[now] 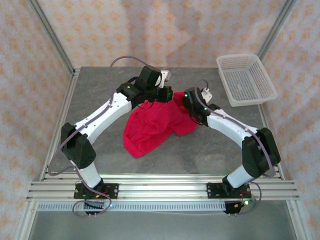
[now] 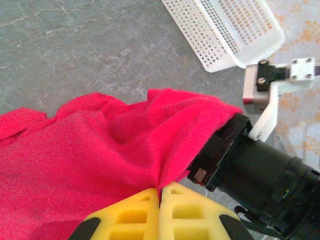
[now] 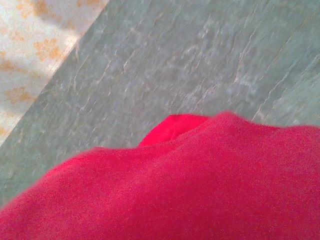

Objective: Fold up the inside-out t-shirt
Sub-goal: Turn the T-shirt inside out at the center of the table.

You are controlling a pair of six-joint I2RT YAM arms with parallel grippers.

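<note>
Grey, stone-veined worktop [image 1: 210, 155] ran between the papered walls, and the shirt [image 1: 152, 127] lay bunched near its middle, well apart from the basket [image 1: 252, 99] in the far right corner. You had both arms reaching to the shirt's far edge. Your left claw [image 2: 160, 191] had its yellow fingers [image 2: 135, 215] pressed together on a ridge of red cloth, the fabric drawing to a crease right where they met. Your right claw [image 1: 189, 101] sat just beside it, on the right, pushed in under a drape of the shirt. Its wrist view gave you red cloth over grey stone with the fingers not visible, so you could not tell whether it was spread or pinching. The relation that mattered was this: from both claws the shirt fell away toward you and to your left, its long axis running slantwise from the far edge between the claws down to a loose end on the near left. The held edge was short and crowded, the two claws almost touching, while the bulk lay crumpled on the near side. That loose end lay nearer your left arm's side. Judging from this, the coming move probably called for keeping the claws close together and opening them to let go of the cloth.
</note>
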